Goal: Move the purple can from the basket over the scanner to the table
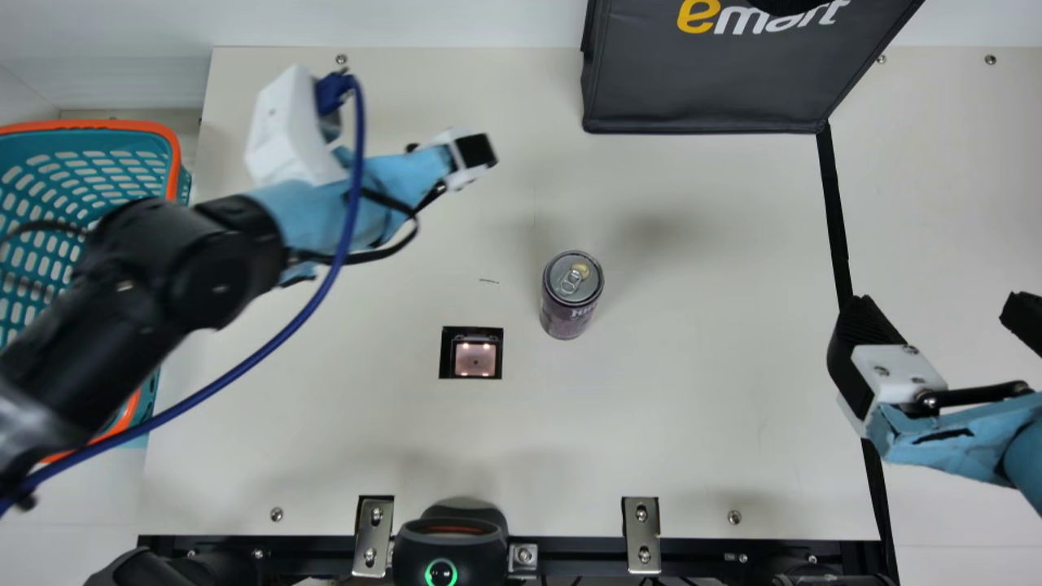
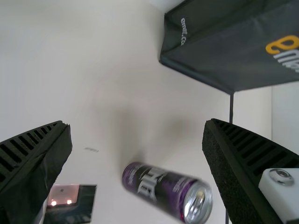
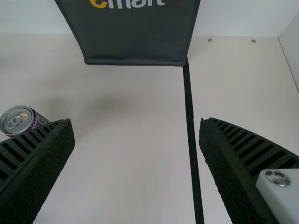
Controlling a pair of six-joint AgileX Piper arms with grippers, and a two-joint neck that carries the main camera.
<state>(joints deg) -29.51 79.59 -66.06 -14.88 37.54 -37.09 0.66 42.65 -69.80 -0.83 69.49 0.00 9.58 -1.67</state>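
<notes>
In the main view, the left pincer (image 1: 476, 152) is at the end of an arm stretched slantwise over the basket (image 1: 173, 159), tip toward the middle. The right pincer (image 1: 940, 316) has its two fingers wide apart; its arm comes in from the right edge, fingers toward the far side. There is one purple can (image 1: 570, 301), upright on the desk (image 1: 692, 407) beside the one scanner (image 1: 472, 354) and clear of both pincers. I count one basket, one dark bag (image 1: 700, 89) at the far edge and one black device with a green ring (image 1: 448, 549) at the near edge.

In the left wrist view, the left pincer's fingers stand wide apart, the one can beyond them.

In the right wrist view, the right pincer gapes wide, one finger partly covering the can.
</notes>
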